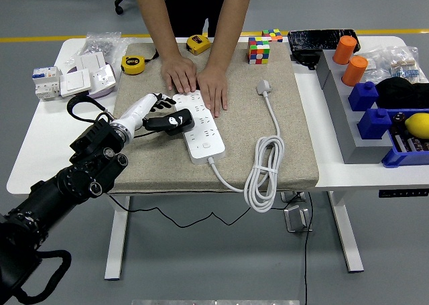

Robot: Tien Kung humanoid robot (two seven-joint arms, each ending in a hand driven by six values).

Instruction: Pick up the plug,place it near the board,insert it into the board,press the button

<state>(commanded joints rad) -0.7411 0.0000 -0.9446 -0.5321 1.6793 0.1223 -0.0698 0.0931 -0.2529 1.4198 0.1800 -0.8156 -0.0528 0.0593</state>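
The robot's left hand [155,110] is clamped on the black plug [173,123], which sits at the left edge of the white power strip [198,127] on the tan mat [295,137]. Beyond, a person's hands [196,82] press the strip's far end.

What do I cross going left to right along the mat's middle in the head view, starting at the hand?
Left hand → black plug → white power strip → white coiled cable → grey rack.
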